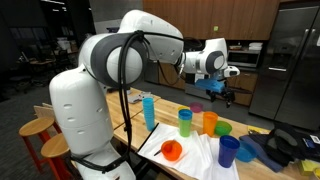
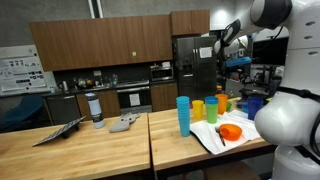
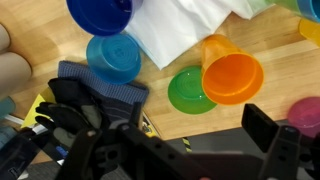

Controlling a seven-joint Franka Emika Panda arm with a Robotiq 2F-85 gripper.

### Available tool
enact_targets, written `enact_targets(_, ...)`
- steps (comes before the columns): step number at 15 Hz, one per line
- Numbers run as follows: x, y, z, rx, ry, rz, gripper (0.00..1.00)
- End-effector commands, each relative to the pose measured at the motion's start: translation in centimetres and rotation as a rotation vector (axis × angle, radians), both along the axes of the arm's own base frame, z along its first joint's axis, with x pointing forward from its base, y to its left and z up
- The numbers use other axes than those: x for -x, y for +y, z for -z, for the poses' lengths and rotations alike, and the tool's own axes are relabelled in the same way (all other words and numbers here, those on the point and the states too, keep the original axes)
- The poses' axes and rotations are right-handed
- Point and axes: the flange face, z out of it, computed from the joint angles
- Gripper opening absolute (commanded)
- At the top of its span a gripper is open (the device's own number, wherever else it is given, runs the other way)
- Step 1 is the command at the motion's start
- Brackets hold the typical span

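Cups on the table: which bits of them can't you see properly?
- Wrist view: the dark blue cup is cut off by the top edge, and the pink bowl by the right edge.
- Wrist view: the open claw, dark and blurred, hides the table beneath it.
- Exterior view: the robot's white body hides the table's end.
- Both exterior views: the cups are too small to see inside.

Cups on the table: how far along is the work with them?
Done: what looks like a blue cup stack stands beside the white cloth. In hand: nothing; the gripper hangs open above the green bowl and orange cup. Left: no loose cup is gripped yet.
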Motion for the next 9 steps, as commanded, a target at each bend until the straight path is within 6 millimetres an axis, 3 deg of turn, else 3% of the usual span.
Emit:
enact_targets(1,-0.4,-1.3,1.1,-0.005,-0.007,0.014,1.0)
enact_targets(5,-1.3,-2.2,2.3,-0.007,-0.018,0.045,1.0)
enact_targets(9,-2.3,-1.8,3.9,-0.017,0.009,0.057,1.0)
